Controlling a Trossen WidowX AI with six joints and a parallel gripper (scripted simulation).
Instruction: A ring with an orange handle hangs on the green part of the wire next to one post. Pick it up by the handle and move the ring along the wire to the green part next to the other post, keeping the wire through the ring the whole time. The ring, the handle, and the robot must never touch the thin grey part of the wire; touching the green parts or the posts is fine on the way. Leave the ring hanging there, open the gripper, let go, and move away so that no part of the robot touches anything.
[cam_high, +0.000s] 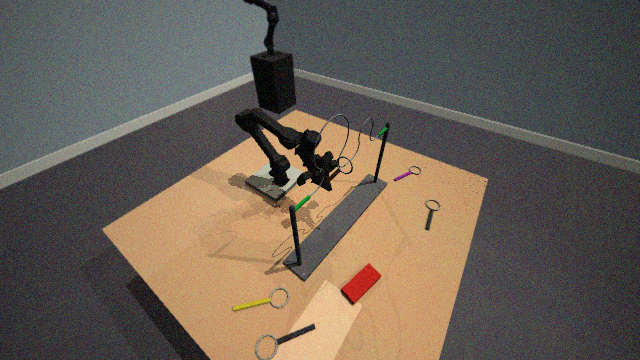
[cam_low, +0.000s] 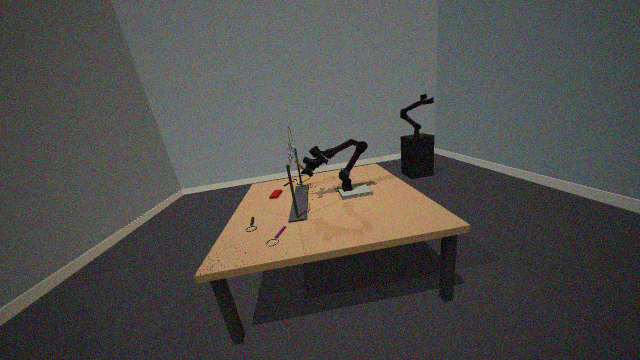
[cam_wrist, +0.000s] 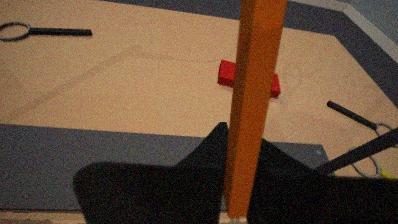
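My gripper (cam_high: 328, 180) (cam_low: 305, 171) (cam_wrist: 229, 129) is shut on the orange handle (cam_high: 334, 174) (cam_low: 300, 165) (cam_wrist: 254, 75), which runs up through the middle of the wrist view. The ring (cam_high: 352, 165) is in the air above the base, at the lower part of the wire's big loop; whether it clears the wire is too small to tell. The grey wire (cam_high: 340, 115) rises from the near green part (cam_high: 302, 202) beside the near post (cam_high: 295, 235) and runs to the far green part (cam_high: 383, 131) beside the far post (cam_high: 381, 155). The ring is hidden in the wrist view.
The dark base (cam_high: 335, 225) (cam_wrist: 100, 152) carries both posts. A red block (cam_high: 361, 283) (cam_low: 275, 194) (cam_wrist: 227, 73) lies beyond it. Loose rings with yellow (cam_high: 251, 304), black (cam_high: 296, 334), dark (cam_high: 429, 220) and purple (cam_high: 403, 176) handles lie on the table. A second arm stands on a black pedestal (cam_high: 273, 80).
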